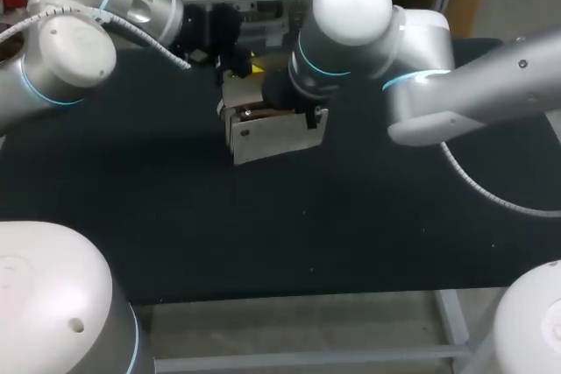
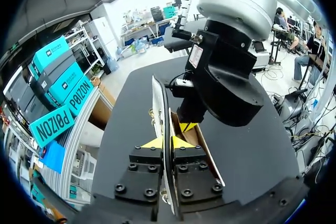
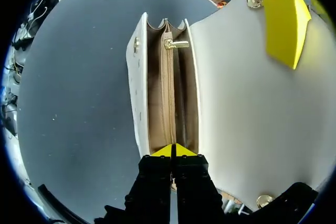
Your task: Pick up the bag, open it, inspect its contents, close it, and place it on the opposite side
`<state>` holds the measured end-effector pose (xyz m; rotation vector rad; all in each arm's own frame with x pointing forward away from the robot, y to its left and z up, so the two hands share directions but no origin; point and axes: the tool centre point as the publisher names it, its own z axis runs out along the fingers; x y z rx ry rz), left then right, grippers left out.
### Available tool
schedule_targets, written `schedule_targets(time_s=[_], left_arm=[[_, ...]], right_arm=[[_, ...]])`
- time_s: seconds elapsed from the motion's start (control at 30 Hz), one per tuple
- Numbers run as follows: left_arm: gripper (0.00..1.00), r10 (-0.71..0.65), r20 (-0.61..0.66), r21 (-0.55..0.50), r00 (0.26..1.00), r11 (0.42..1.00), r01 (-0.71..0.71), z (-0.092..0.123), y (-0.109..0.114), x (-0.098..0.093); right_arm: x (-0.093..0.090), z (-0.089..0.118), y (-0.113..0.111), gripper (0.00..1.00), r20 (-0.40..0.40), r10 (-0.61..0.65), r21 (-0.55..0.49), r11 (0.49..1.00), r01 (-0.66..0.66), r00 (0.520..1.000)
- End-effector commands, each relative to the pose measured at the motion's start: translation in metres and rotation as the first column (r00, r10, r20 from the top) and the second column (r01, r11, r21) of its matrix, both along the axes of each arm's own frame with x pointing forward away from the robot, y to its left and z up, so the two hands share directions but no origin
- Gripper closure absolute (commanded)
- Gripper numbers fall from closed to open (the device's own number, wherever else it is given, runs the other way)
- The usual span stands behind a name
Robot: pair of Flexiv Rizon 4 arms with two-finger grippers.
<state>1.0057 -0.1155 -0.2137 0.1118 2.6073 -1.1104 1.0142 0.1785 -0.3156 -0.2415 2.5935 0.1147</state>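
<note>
Jaws tight on white bag (image 3: 168, 98)

Left arm (image 1: 61, 54), right arm (image 1: 491, 85) silver-white, cyan rings, coiled cables (image 1: 131, 31); left claw (image 2: 167, 142), right claw (image 3: 172, 150) black, yellow-tipped.

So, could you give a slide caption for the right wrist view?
Open white bag, its zipped inner pocket exposed, flap held back by the left tool.

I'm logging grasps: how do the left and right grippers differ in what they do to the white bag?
The left gripper pinches the opened flap of the white, gold-studded bag; the right gripper seems to grip the end rim of its tan-lined compartment. Left sits at the bag's far side, right above it. Both have yellow tips.
</note>
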Motion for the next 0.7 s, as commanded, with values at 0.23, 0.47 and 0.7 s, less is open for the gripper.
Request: schedule_targets(time_s=[0.23, 0.47, 0.7], left_arm=[[1.0, -0.015, 0.004, -0.012, 1.0, 1.0, 0.015, -0.001, 0.001, -0.002], [1.0, -0.018, 0.019, -0.013, 1.0, 1.0, 0.018, -0.002, 0.002, -0.003], [1.0, -0.027, 0.029, -0.012, 0.999, 1.0, 0.028, -0.003, 0.003, -0.004]], right_arm=[[0.0, -0.016, 0.009, 1.0, -0.07, 0.036, -0.017, 0.999, -0.037, 0.997], [-0.012, -0.024, 0.011, 1.0, -0.136, 0.074, -0.064, 0.995, -0.083, 0.988], [-0.014, -0.034, 0.008, 0.69, -0.189, 0.07, -0.07, 0.994, -0.084, 0.98]])
